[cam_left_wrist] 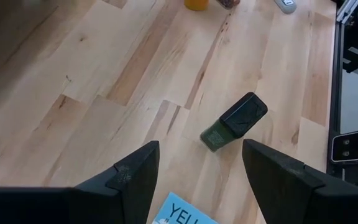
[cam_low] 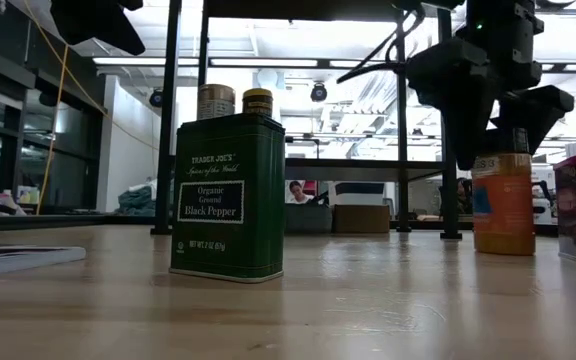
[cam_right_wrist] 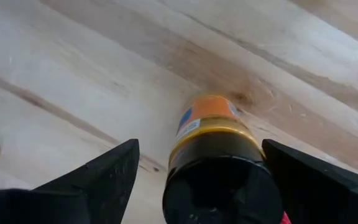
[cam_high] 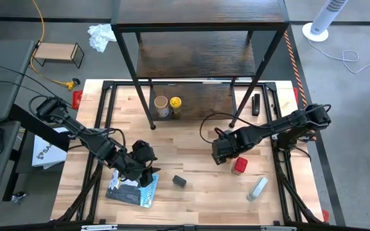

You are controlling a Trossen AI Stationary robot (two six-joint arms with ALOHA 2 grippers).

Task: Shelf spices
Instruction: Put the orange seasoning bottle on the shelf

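Observation:
A brown-orange jar (cam_right_wrist: 211,134) with a black lid stands upright on the table. My right gripper (cam_right_wrist: 201,144) hangs open just above it, pointing down, one finger on either side and clear of the lid; the low view shows the jar (cam_low: 502,203) below the fingers. A red container (cam_high: 239,165) stands right beside it. The small green pepper tin with a black lid (cam_high: 179,181) stands mid-table. My left gripper (cam_left_wrist: 197,149) hovers open above the table, short of the tin (cam_left_wrist: 234,121). A tan-lidded jar (cam_high: 162,106) and a yellow-lidded jar (cam_high: 175,104) stand on the shelf's low board (cam_high: 201,96).
A flat blue packet (cam_high: 132,189) lies under my left gripper near the front edge. A grey-white tube (cam_high: 257,188) lies at the front right. The shelf's black legs (cam_high: 151,122) stand on the table's far half. Bare wood lies between the tin and the shelf.

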